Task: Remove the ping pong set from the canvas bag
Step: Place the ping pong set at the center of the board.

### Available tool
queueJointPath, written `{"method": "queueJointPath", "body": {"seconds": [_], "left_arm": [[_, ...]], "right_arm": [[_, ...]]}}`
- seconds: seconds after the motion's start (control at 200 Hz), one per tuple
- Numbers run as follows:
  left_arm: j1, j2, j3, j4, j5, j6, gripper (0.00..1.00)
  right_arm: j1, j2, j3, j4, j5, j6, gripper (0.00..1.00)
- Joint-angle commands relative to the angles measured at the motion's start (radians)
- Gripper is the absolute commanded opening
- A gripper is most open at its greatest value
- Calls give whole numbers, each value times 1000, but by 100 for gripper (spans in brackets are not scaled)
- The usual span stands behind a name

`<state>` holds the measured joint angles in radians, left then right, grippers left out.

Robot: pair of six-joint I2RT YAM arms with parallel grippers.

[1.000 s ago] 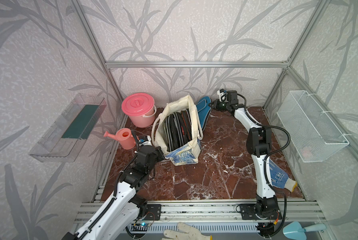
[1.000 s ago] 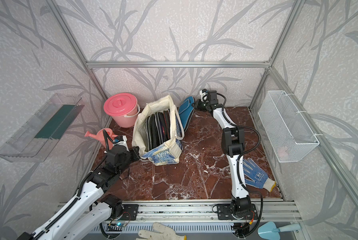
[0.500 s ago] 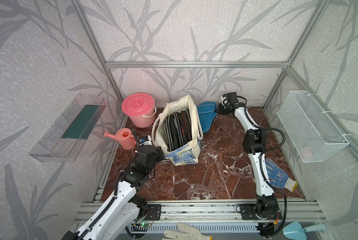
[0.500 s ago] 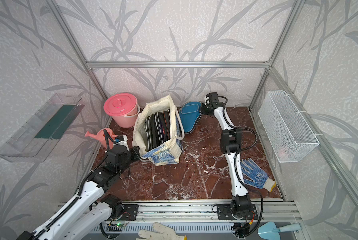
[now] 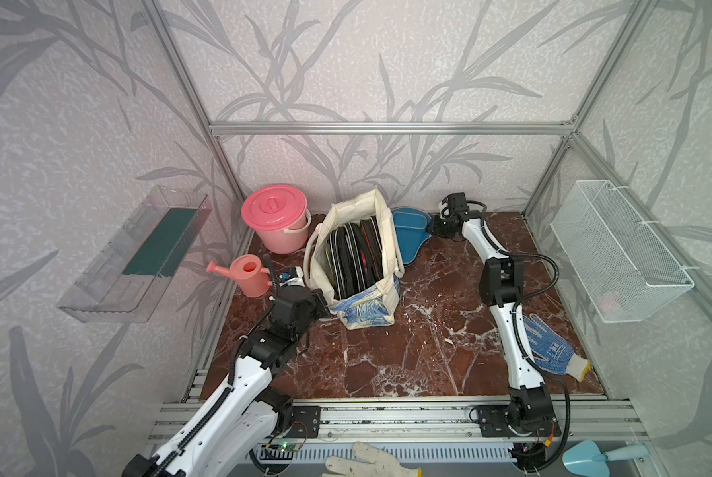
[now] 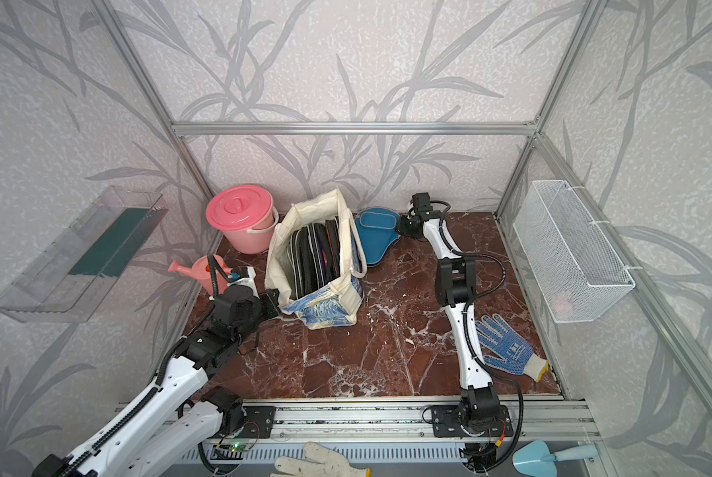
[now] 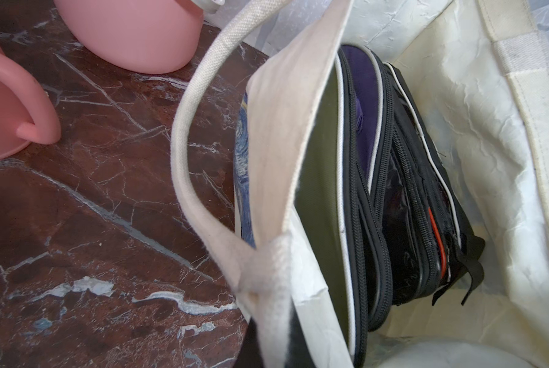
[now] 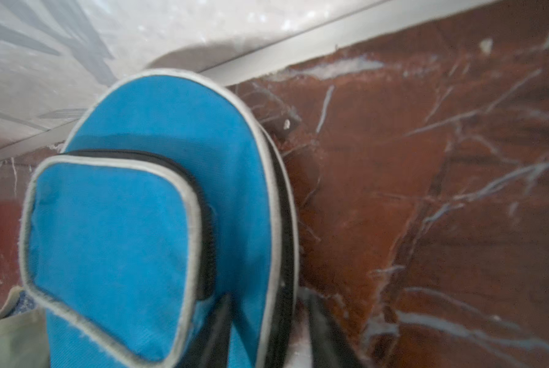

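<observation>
Teal case (image 5: 410, 237) lies on table just right of canvas bag (image 5: 381, 214), right gripper (image 5: 433, 227) jaws apart astride its handle end, left gripper (image 5: 324, 303) pinching bag's near corner; risk: retracting snags case, or tight-packed remaining cases (image 5: 352, 260) drag bag over.

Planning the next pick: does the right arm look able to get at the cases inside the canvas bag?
Probably yes: the canvas bag stands open above, the cases stand on edge uncovered, and the left end effector grips only its near corner.
</observation>
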<state>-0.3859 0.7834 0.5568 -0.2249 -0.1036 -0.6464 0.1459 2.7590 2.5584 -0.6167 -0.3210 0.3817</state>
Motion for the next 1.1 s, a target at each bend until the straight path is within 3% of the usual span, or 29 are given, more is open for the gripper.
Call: {"method": "queueJointPath", "body": {"seconds": [0.0, 0.155, 0.285, 0.325, 0.52, 0.57, 0.62, 0.66, 0.845, 1.1], "left_arm": [[5, 10, 39, -24, -17, 8, 0], [4, 14, 49, -36, -18, -1, 0], [4, 7, 53, -51, -37, -18, 0], [4, 4, 55, -58, -43, -17, 5], [4, -23, 49, -70, -73, -29, 48], [4, -27, 48, -68, -76, -29, 49], [4, -28, 46, -64, -79, -30, 39], [5, -24, 45, -60, -76, -27, 38], [7, -14, 27, -32, -80, -43, 48], [7, -13, 14, 15, -93, -66, 54]], "right_arm": [[7, -78, -33, -12, 21, -18, 67], [10, -163, -89, -30, 26, -38, 84], [28, -324, -255, 41, 53, -58, 95], [33, -376, -311, 75, 51, -58, 100], [89, -600, -487, 143, 59, -74, 99], [121, -661, -520, 142, 73, -99, 99], [156, -727, -546, 137, 92, -124, 99], [187, -776, -568, 136, 106, -142, 100], [367, -913, -560, 58, 183, -226, 100], [567, -882, -430, -119, 222, -268, 98]]}}
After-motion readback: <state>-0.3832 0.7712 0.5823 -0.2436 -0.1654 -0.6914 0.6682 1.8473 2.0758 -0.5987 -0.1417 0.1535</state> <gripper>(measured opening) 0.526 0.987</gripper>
